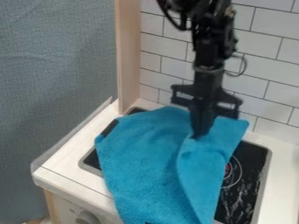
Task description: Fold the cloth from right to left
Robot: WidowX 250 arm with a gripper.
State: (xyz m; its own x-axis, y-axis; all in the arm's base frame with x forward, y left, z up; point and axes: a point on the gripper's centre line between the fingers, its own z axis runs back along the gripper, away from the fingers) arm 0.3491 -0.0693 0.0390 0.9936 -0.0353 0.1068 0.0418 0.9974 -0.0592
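My hand (200, 134), narrow, pinches the cloth (143, 159) toward its upper right, most of it lying down-left in view.

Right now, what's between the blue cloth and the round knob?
In the camera view, the white counter edge and white stove front lie between the cloth and knob.

walls: white brick-style tile (262, 57) behind my spot, dark grout
left side: kinda blue-grey fabric backdrop (55, 74)
divider: pale wood upright panel (128, 52)
furniture: white toy-kitchen counter (67, 159) in front of me, black stovetop (254, 166), grey knob (88, 217)
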